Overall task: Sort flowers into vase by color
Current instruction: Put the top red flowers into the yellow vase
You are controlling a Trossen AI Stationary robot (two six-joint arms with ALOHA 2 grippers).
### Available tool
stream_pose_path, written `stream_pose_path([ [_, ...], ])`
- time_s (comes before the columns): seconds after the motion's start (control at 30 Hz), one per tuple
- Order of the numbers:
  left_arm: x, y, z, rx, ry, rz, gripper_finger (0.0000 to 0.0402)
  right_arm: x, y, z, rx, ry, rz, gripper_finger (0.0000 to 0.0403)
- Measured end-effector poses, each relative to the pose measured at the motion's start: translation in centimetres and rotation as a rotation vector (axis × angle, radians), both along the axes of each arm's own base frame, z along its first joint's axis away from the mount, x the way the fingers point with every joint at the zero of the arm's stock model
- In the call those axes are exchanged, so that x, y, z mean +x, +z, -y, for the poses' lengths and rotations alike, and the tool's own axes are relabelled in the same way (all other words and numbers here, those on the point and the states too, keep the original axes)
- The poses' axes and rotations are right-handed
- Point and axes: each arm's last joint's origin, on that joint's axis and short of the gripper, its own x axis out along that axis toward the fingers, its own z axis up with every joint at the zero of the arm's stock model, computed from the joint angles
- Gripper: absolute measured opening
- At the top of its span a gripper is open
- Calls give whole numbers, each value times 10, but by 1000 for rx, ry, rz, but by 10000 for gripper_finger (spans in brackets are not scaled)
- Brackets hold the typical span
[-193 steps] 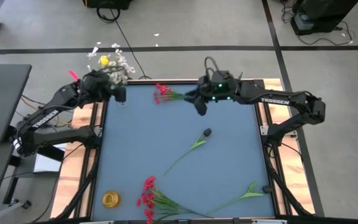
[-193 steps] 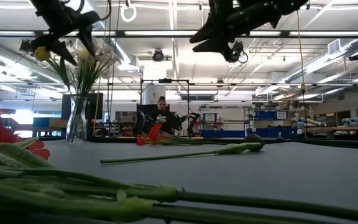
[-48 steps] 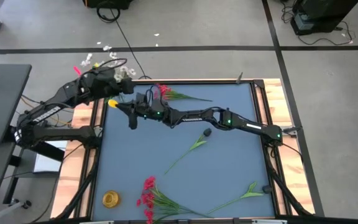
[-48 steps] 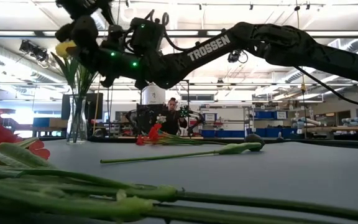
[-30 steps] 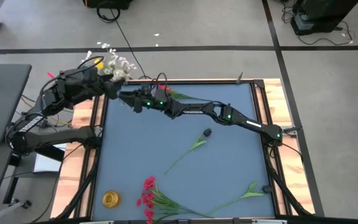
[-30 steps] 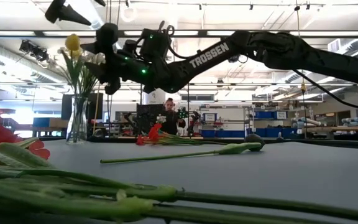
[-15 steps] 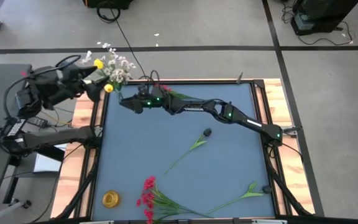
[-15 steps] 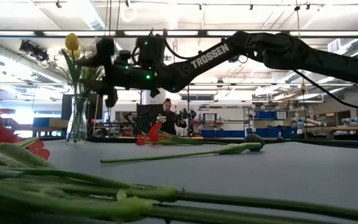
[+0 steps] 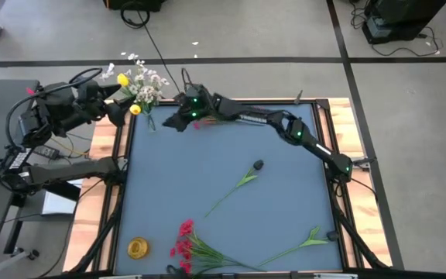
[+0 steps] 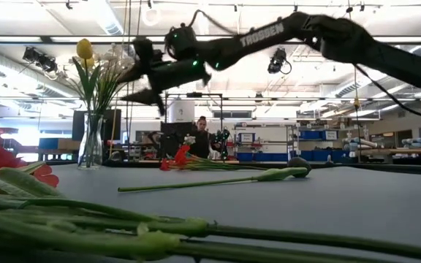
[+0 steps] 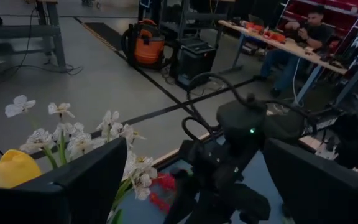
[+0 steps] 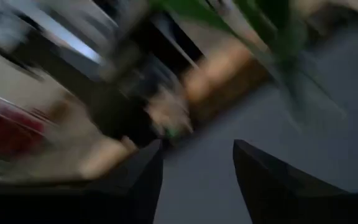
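A glass vase (image 10: 90, 139) stands at the table's far left corner. It holds white blossom sprays (image 9: 147, 84) and yellow buds (image 9: 135, 110) by their stems. My left gripper (image 9: 117, 111) is open, off the table's left edge, beside the vase; its wrist view shows a yellow bud (image 11: 14, 168). My right gripper (image 9: 169, 122) is open and empty in the air just right of the vase, also seen in the low view (image 10: 126, 86). A red sprig (image 9: 205, 116) lies at the far edge, a dark-bud stem (image 9: 242, 180) mid-table, and red clusters (image 9: 184, 240) at the near edge.
A leafy green sprig (image 9: 300, 244) lies near the table's near right corner and a small yellow coil (image 9: 138, 248) near the near left corner. Wooden rails (image 9: 107, 194) frame the blue table. People sit at benches in the room beyond the far edge (image 10: 201, 135).
My left arm has drawn back from above the vase toward the table's left edge and then kept still. My right gripper, close beside the vase, has come lower and moved left toward it. The flowers in the vase stay upright.
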Motion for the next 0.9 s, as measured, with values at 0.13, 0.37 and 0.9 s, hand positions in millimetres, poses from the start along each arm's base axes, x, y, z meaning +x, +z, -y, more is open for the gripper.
stream_pose_path([
  [0.13, 0, 1, 0, -10, 6, 23, 384, -33, 7, 5, -153, -37, -320, 195],
  [0.37, 3, 0, -2, -49, 18, 47, 384, -80, 22, 10, -470, 27, -718, 195],
  [0.9, 58, -51, -10, -289, -87, 49, 384, -142, -67, 77, -348, 134, -1033, 195],
])
